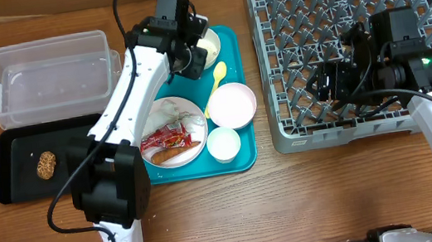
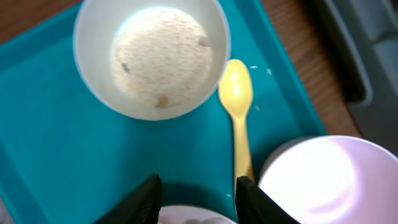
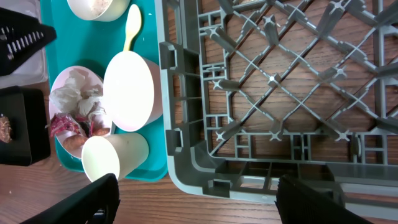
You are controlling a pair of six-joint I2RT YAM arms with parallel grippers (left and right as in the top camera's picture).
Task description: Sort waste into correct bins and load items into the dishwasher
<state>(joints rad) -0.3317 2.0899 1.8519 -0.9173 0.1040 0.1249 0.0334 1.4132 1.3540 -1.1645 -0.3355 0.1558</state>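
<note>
1. Overhead, I've got the grey dish rack (image 1: 335,5) on the right. My right gripper (image 3: 198,186) hangs over its near edge, jaws spread wide, gripping nothing.
2. Teal tray (image 2: 50,155) sits mid-table. My left gripper (image 2: 199,182) hovers over its far half, jaws partly apart, nothing between them.
3. Clear tub (image 1: 48,84) stands far left.
4. Black tray (image 1: 15,185) lies just in front of the tub, with a brown lump (image 1: 45,164) in it.
5. Plate (image 1: 160,111) on the teal tray carries the red wrapper (image 1: 164,136), napkin (image 1: 188,120) and sausage stick (image 1: 166,154).
6. Rice bowl (image 2: 87,37), with rice (image 2: 161,56) in its bottom, sits at the tray's far end. The second bowl (image 1: 232,105) is right of the plate.
7. Cup (image 1: 223,143) is just in front of that second bowl.
8. Yellow spoon (image 2: 236,93) lies between the bowls, its head just beside the rice bowl.
</note>
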